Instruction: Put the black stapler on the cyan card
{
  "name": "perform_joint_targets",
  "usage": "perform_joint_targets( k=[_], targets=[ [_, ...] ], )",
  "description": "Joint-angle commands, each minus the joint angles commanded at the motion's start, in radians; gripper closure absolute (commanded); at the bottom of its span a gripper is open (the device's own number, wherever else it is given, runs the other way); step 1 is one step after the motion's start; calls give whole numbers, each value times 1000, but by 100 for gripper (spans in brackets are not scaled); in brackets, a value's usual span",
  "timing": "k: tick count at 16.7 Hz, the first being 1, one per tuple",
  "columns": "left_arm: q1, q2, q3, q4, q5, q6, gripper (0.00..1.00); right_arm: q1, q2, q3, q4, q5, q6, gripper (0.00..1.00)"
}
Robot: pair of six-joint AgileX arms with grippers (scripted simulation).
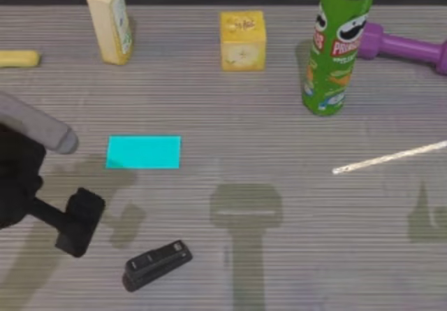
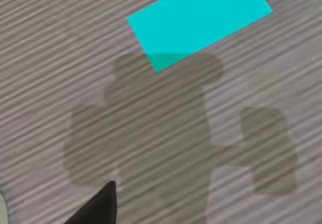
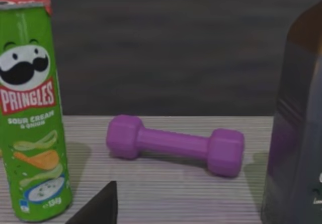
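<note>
Grey ribbed table: carries everything, striped top, dark band beyond far edge
Left arm: comes in over left edge, front-left area; left gripper hangs above table between card and stapler, holds nothing, can't tell how far fingers are spread; one dark fingertip in left wrist view
Right arm: out of top view, only its shadow near right edge; right gripper's fingers can't tell, one dark tip shows in right wrist view
Green Pringles can: upright, far edge toward right, red lid
Purple dumbbell: lying just beside can, far-right corner
Cream bottle: upright, far-left
Dark bottle: close in right wrist view only
Yellow box: far edge, centre
Cyan card: flat, left of centre, bare
Black stapler: lying near front edge, left of centre, angled, well apart from card
White stick: flat, right side, slanted
Yellow object: left edge, cut off
</note>
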Motion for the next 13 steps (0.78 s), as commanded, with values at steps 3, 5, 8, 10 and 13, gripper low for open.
perform_joint_targets(
  k=[3,5,8,10,13],
  targets=[
    [-107,272,182,-180,0,58,0,0,0,0,0,0,0,0],
    [-171,424,293,-285,0,92,0,0,0,0,0,0,0,0],
    [-249,614,433,-411,-1,134,0,0,0,0,0,0,0,0],
    [-287,706,502,-469,-2,154,0,0,0,0,0,0,0,0],
    [-315,769,555,-511,-3,169,0,0,0,0,0,0,0,0]
  ],
)
